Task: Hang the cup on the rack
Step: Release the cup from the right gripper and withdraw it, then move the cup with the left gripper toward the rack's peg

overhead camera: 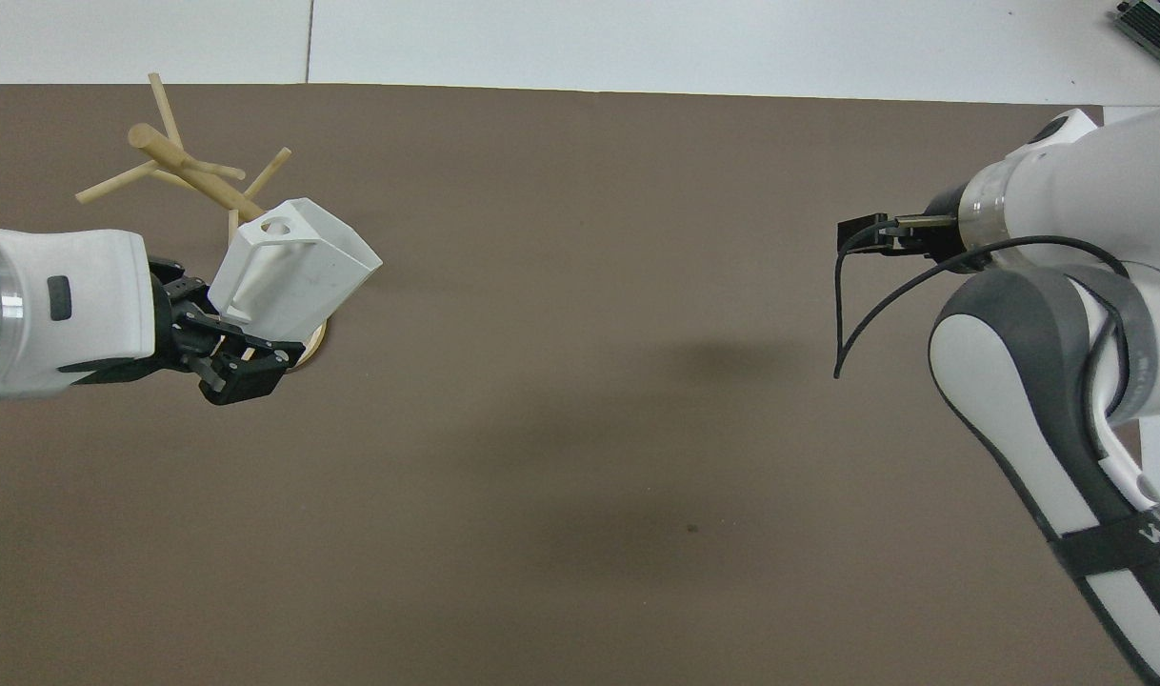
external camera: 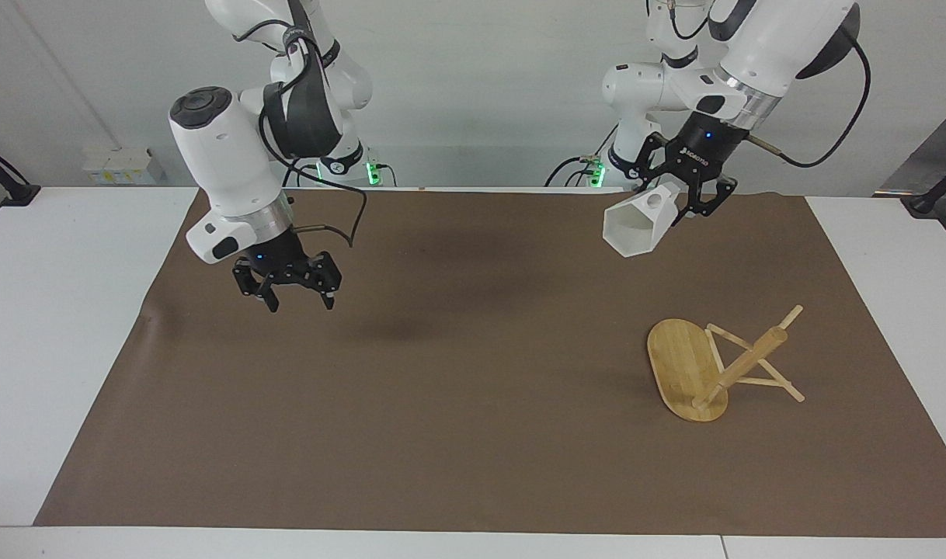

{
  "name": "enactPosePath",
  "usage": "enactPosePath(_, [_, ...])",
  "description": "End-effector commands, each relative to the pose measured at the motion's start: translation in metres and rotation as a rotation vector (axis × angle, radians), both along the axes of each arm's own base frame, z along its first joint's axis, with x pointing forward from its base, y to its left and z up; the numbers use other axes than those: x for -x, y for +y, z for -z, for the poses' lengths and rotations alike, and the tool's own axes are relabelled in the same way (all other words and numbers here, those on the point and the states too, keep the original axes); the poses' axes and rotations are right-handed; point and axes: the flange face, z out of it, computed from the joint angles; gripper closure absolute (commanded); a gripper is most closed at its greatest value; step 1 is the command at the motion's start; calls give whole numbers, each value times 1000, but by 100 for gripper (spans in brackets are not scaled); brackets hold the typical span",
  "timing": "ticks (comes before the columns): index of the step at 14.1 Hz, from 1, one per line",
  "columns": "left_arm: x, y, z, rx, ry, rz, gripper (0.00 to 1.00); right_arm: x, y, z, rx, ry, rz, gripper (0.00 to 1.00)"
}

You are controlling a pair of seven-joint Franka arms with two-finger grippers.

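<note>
The left pincer (external camera: 689,203) hangs in the air over the brown mat (external camera: 473,373) at the left arm's end of the counter (external camera: 61,310), clamped around the body of the white cup (external camera: 638,223). The cup is tipped over, its mouth pointing down and toward the middle of the mat, with the round hole in the handle showing on top. In the overhead view the cup (overhead camera: 290,270) covers part of the rack's base, but the facing view shows it raised well clear of the rack.

The rack (external camera: 718,369) stands on the mat at the left arm's end, farther from the robots than the spot under the cup. Its oval base lies flat, and the post with its thin pegs points up from it.

The right pincer (external camera: 296,293) hovers over the mat at the right arm's end, pointing down, its fingers spread wide and holding nothing.
</note>
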Motion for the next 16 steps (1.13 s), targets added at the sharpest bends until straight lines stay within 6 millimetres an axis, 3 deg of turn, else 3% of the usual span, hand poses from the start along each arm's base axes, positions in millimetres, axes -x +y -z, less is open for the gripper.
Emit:
enactPosePath(1, [-4, 22, 11, -8, 5, -102, 100, 8, -35, -6, 56, 32, -23, 0])
enactPosePath(11, [-59, 15, 101, 22, 66, -282, 100, 19, -80, -83, 96, 114, -13, 0])
enactPosePath(16, [-69, 15, 113, 48, 66, -391, 100, 21, -79, -94, 75, 117, -11, 0])
